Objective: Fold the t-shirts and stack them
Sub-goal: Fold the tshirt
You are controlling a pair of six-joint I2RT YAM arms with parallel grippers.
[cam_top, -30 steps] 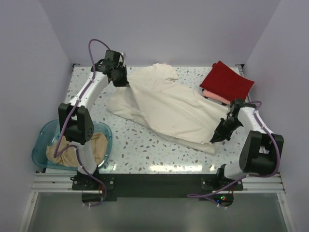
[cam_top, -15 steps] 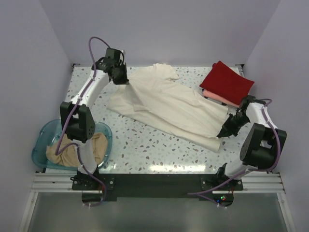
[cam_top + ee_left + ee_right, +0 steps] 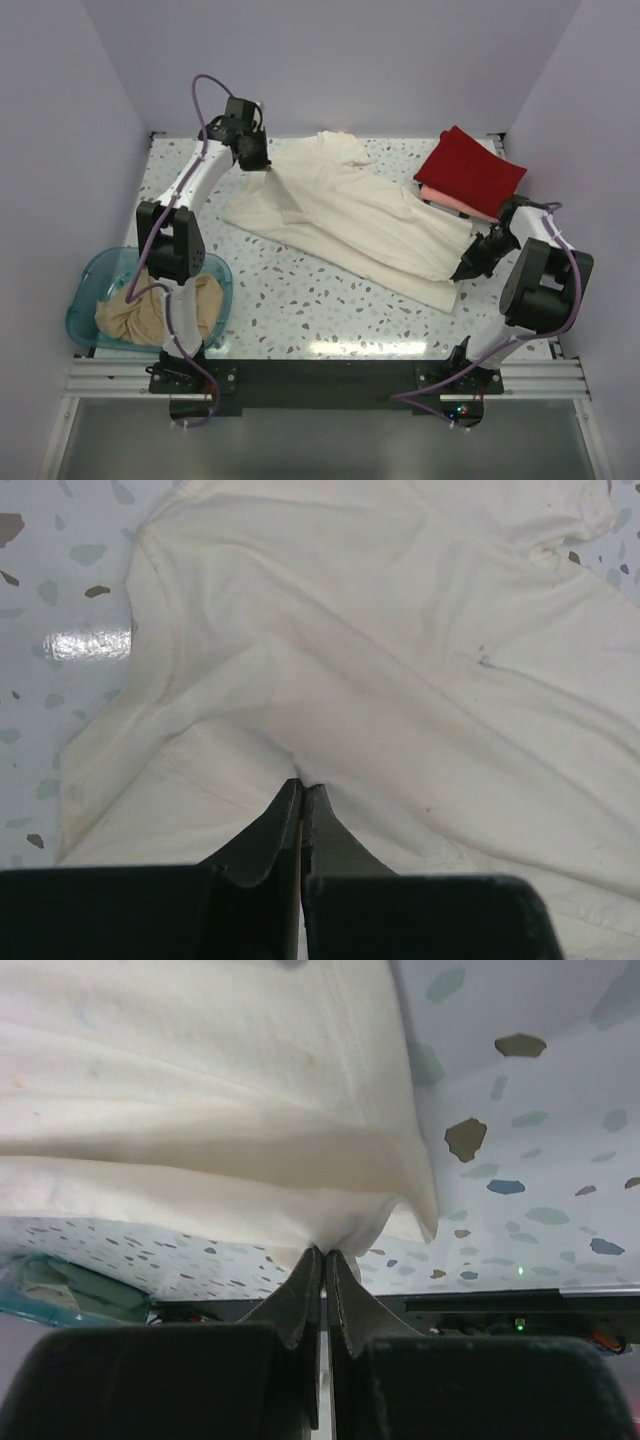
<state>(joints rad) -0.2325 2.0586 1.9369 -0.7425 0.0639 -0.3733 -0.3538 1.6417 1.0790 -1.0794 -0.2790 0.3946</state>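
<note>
One cream-white t-shirt [image 3: 350, 215] spans between clamped left gripper [image 3: 262, 164], right gripper [image 3: 463, 272].

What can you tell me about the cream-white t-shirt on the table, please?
The cream-white t-shirt looks like soft, faintly stained cotton with a stitched hem. It lies spread and wrinkled, diagonally across the speckled table, partly folded. The left gripper pinches its far-left edge and the right gripper its near-right hem corner, both jaws shut on it.
</note>
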